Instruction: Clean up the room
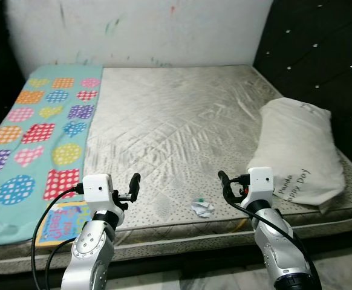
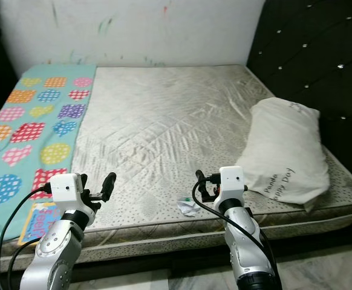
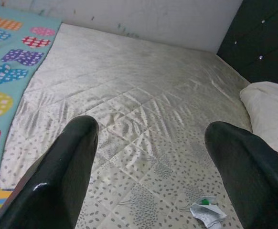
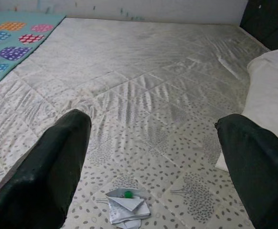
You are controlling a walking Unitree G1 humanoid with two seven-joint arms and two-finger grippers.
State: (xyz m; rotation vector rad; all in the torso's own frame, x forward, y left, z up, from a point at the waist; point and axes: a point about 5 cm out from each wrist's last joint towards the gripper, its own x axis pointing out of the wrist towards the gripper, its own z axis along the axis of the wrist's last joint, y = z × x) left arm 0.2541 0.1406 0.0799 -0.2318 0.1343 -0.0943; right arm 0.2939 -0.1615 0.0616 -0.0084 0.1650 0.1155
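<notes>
Head views: bare quilted mattress (image 1: 176, 121) with a white pillow (image 1: 300, 151) at the robot's right, a patterned teal blanket (image 1: 43, 127) at its left and a colourful booklet (image 1: 61, 222) at the near left edge. Crumpled paper scrap (image 1: 201, 208) near the front edge, between left hand (image 1: 130, 188) and right hand (image 1: 231, 184), nearer the right. Both hands raised over the edge, empty. Left wrist view: fingers (image 3: 62, 176) spread wide; scrap (image 3: 207, 212) off beside the far finger. Right wrist view: fingers (image 4: 48, 171) spread wide; scrap (image 4: 126, 205) ahead and low between them, not yet touched. Risk: flat, light paper likely to slide or flatten under closing fingertips; likely snagging of the quilted cover on a deep descent.
</notes>
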